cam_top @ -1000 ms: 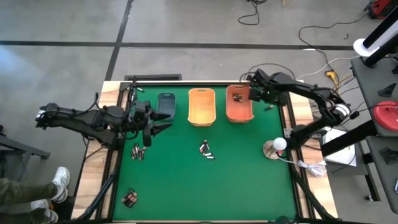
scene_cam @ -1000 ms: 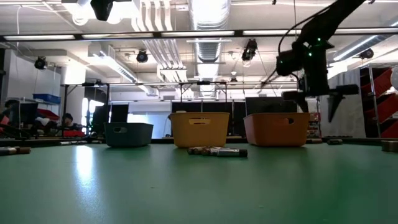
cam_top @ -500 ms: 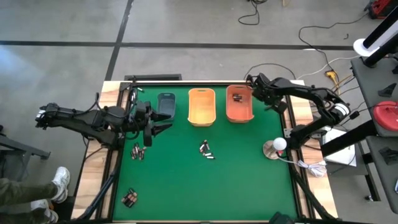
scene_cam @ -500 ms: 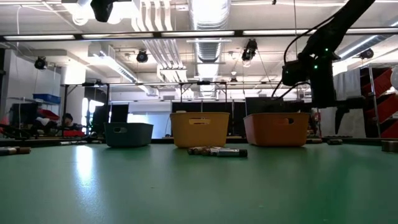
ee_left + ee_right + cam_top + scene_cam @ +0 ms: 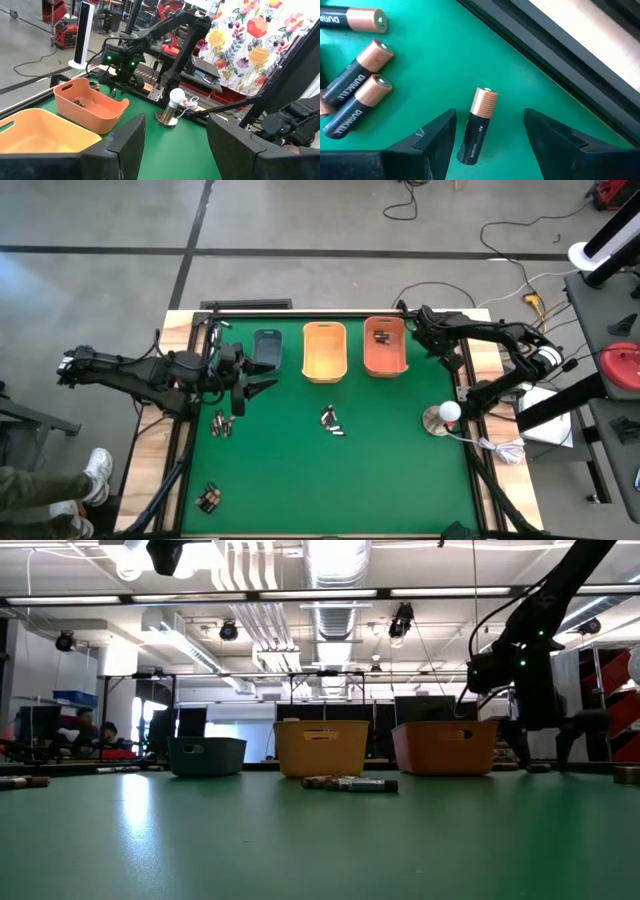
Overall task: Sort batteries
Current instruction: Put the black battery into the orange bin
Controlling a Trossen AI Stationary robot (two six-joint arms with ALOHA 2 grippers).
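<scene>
Evidently mid-pick: right end effector [image 5: 490, 134] hung low at the tabletop's [image 5: 400, 470] right rear edge, just beside the orange bin [image 5: 385, 369], fingers apart either side of a lone AA battery [image 5: 479, 117]; probably called next for a straight descent and a squeeze across the cell; left end effector [image 5: 250, 386], likewise parted, waited near the grey-blue bin [image 5: 267, 363].
</scene>
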